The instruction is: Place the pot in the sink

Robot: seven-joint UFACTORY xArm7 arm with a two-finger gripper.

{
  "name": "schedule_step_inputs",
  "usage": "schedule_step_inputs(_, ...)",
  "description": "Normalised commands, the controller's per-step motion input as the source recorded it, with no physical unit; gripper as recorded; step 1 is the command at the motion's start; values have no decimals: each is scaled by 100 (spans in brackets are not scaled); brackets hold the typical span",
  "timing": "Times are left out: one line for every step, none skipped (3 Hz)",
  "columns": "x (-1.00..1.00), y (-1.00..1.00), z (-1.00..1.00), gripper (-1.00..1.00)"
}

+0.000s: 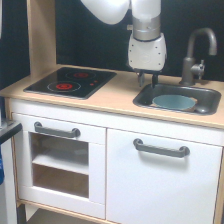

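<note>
- The pot sits inside the sink, light blue-grey, toward the middle of the basin; you can see its round top but not its handle clearly.
- Your claw hangs just above the sink's far-left corner, beside the pot and not touching it. The fingers are dark and blurred, so you cannot tell whether they stand apart or together; nothing seems to be held between them.
- Judging from this, the placing looks done, and what remains is to lift the arm clear.
- The risk: the claw is low and close to the sink rim. If you move sideways before rising, the fingers may catch the rim or nudge the pot.
- The faucet stands near, on the exterior view's right; a wide swing that way could strike it.
- The stovetop lies well apart on the counter, so no trouble there.
</note>
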Motion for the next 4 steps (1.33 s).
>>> schedule_step_inputs(-26,-7,60,100)
schedule_step_inputs(-31,-7,58,100)
schedule_step_inputs(-35,-5,57,100)
schedule_step_inputs(-34,-3,54,100)
